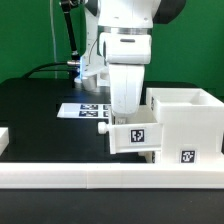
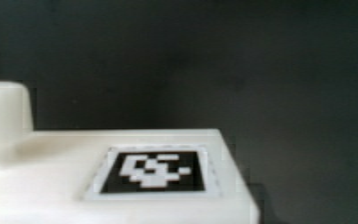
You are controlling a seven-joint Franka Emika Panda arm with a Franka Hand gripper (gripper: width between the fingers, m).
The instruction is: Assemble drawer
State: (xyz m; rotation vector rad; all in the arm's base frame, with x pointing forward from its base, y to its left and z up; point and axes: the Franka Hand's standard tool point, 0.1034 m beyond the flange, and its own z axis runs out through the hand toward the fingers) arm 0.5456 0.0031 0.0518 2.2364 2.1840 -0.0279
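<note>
Hanging hand [image 1: 127,112] over tray [image 1: 133,135], housing [image 1: 187,125] adjacent

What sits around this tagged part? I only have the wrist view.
Observer: It's a small tray. The large housing stands close beside it, on the exterior view's right.
Operator: Anything in front?
Observer: A long low white rail runs across the foreground.
Operator: Marker board?
Observer: The marker board lies flat behind the gripper, toward the exterior view's left.
</note>
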